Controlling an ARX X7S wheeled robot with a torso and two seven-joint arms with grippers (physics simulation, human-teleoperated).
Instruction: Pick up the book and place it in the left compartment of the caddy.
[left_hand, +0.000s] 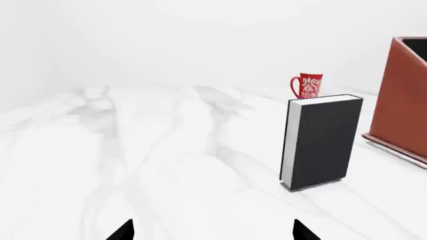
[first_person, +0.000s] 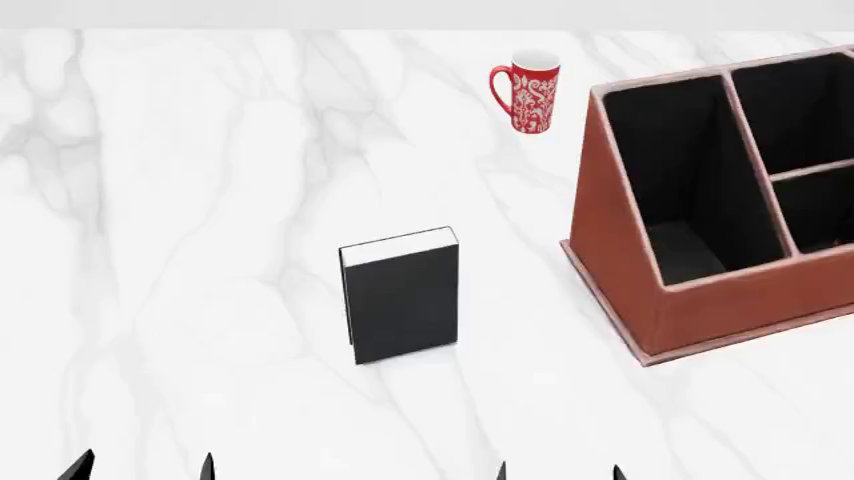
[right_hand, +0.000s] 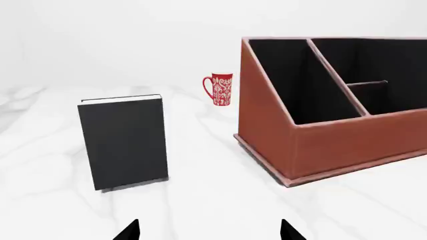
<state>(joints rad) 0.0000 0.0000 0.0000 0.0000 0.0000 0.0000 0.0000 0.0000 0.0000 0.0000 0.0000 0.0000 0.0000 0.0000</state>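
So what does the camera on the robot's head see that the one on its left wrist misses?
Only the head view shows the caddy's open top, with the left compartment and two smaller sections, plus both grippers' tips, left and right, standing open. Only the left wrist view shows the white wall behind the table. Both show the upright book, the red mug and the marble table.

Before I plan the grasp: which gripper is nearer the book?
Roughly equal, the right slightly nearer. The book stands upright between them: the left gripper sits to its near left, the right gripper to its near right, neither touching it.
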